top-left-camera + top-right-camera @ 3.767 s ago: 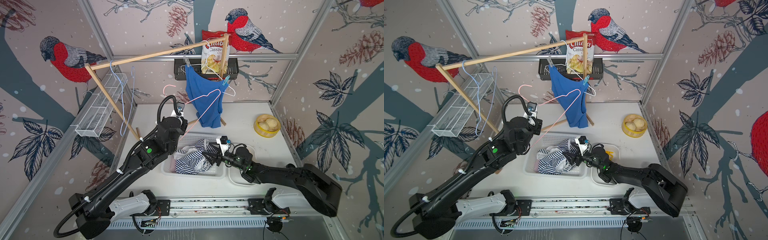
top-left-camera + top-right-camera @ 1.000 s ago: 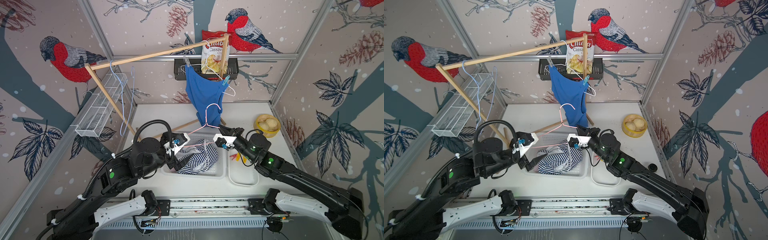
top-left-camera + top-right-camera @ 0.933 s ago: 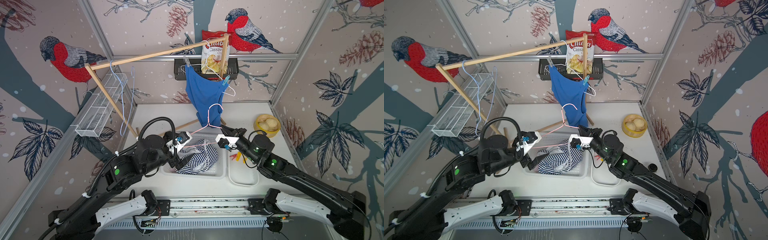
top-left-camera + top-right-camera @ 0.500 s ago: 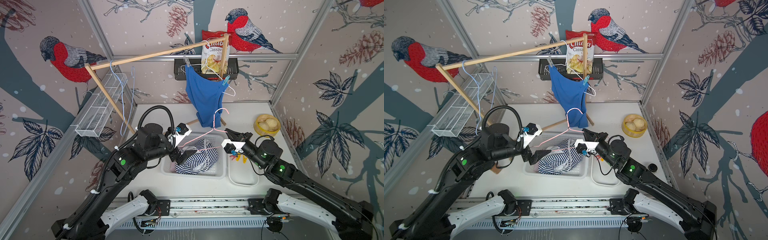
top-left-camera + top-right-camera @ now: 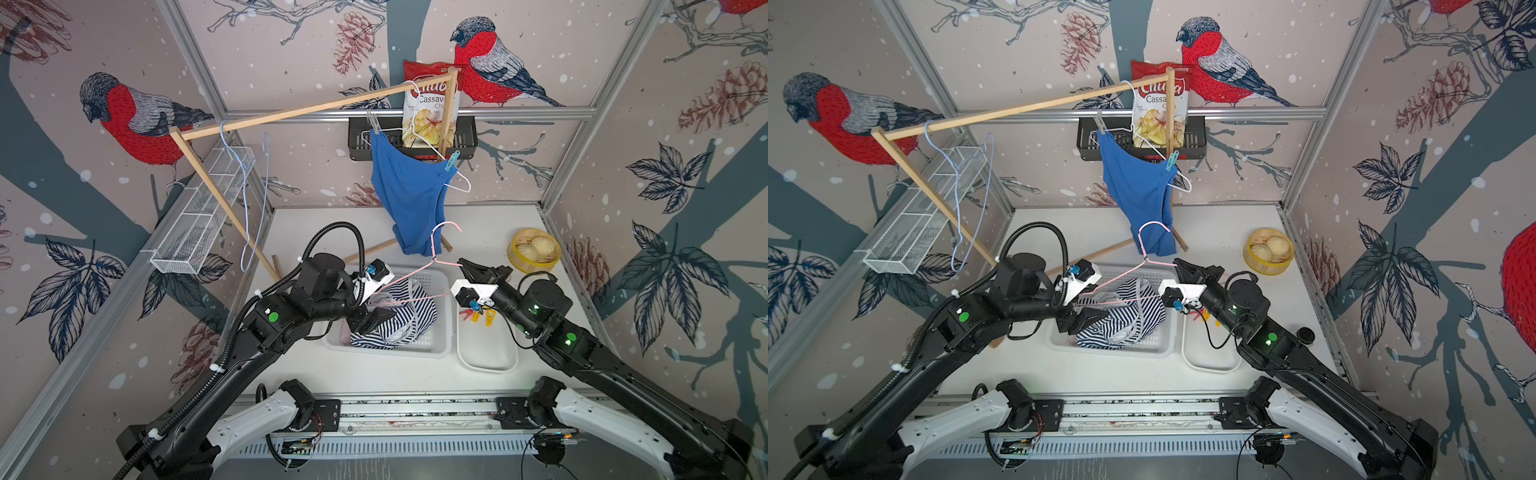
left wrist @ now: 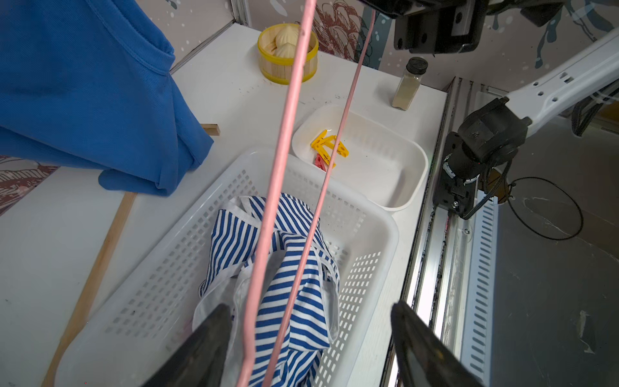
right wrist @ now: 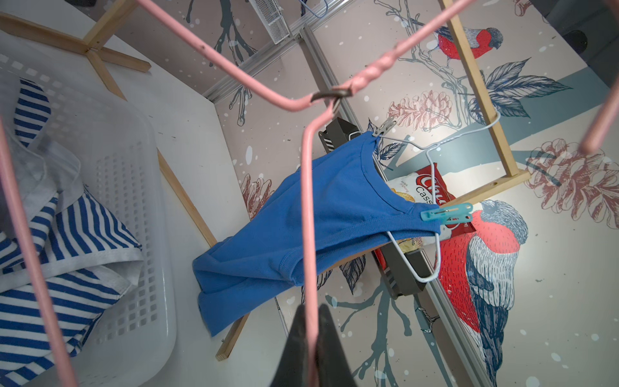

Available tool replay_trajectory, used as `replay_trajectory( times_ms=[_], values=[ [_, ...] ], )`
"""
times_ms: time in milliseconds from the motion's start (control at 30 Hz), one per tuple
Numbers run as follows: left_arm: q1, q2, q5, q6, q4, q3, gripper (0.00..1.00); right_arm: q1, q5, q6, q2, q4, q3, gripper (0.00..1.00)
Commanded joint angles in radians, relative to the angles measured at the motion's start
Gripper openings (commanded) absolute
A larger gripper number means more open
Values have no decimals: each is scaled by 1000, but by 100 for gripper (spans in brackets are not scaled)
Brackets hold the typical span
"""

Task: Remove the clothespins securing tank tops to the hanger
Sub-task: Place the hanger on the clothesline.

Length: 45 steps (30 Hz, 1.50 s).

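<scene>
Hanger (image 7: 306, 207) pinched between right gripper (image 7: 310, 321) fingers; left gripper (image 6: 311, 306) fingers spread around it. Left wrist view, not right, shows yellow clothespins (image 6: 330, 145) in tray (image 6: 385, 174) beyond fingertips; right wrist shows teal clothespin (image 7: 447, 214) on blue tank top (image 7: 268, 234).

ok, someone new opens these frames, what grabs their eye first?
The bright blue tank top hangs at the back from a white hanger on the wooden rail, pinned by a teal clothespin. In front, a bare pink hanger is held over the white basket holding the striped top: right tool shut on it, left tool open around its other end.
</scene>
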Motion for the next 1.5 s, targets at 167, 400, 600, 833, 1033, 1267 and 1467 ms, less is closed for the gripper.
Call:
replay_trajectory(
  times_ms=[167, 400, 600, 833, 1033, 1267, 1467],
  values=[
    [1, -1, 62, 6, -24, 6, 19, 0, -64, 67, -55, 110, -11, 1],
    [3, -30, 97, -7, -9, 18, 0, 0, -31, 67, -33, 142, -17, 14],
    [2, -57, -41, -64, 34, 17, 0, -11, 19, 84, 10, 233, -28, 43],
    [2, -37, -227, -150, 116, 30, 2, -22, -36, 90, 15, 191, 0, 0],
    [2, -57, -195, -120, 139, 36, 69, -34, -48, 77, -8, 139, 6, 0],
    [9, -155, -165, -64, 163, 22, 96, -123, -251, 96, -40, -191, 129, 0],
    [18, -173, -298, 1, 141, 27, 96, -141, -381, 90, 39, -476, 271, 0]
  ],
)
